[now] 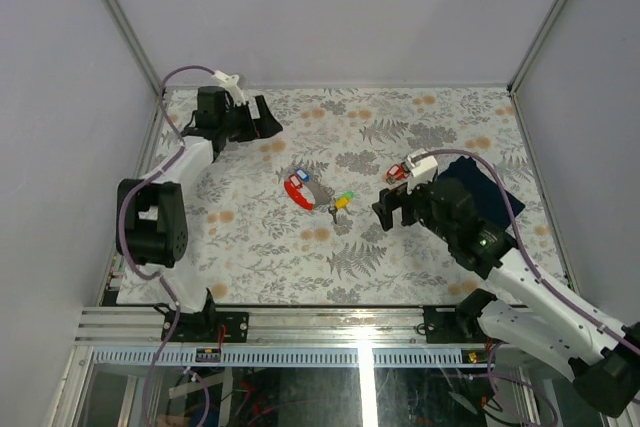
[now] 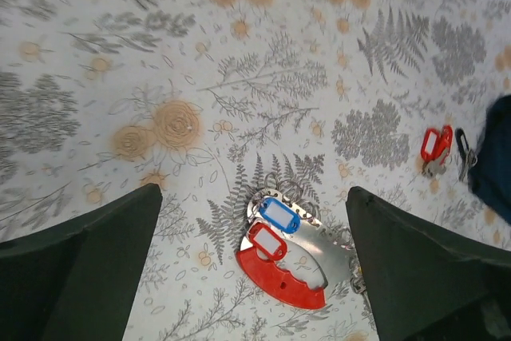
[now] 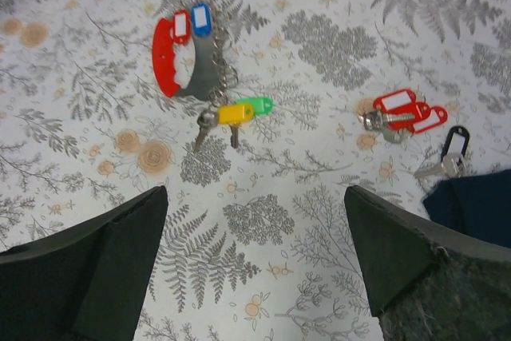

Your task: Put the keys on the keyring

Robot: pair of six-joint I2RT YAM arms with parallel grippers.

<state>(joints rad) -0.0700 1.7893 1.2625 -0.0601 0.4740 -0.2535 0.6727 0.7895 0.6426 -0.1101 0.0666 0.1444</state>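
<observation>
Just past my right claw [image 1: 393,209], open and empty like my left claw [image 1: 267,119], the red-tag keys [image 3: 397,102] lie sideways, so the right one is nearer.

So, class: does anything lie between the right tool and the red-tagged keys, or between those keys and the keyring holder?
Nothing visible does. The open right tool hovers over bare tablecloth, with the red-tagged keys ahead. Between them and the keyring holder is only tablecloth; the green tag and yellow tag lie close beside that line.
</observation>
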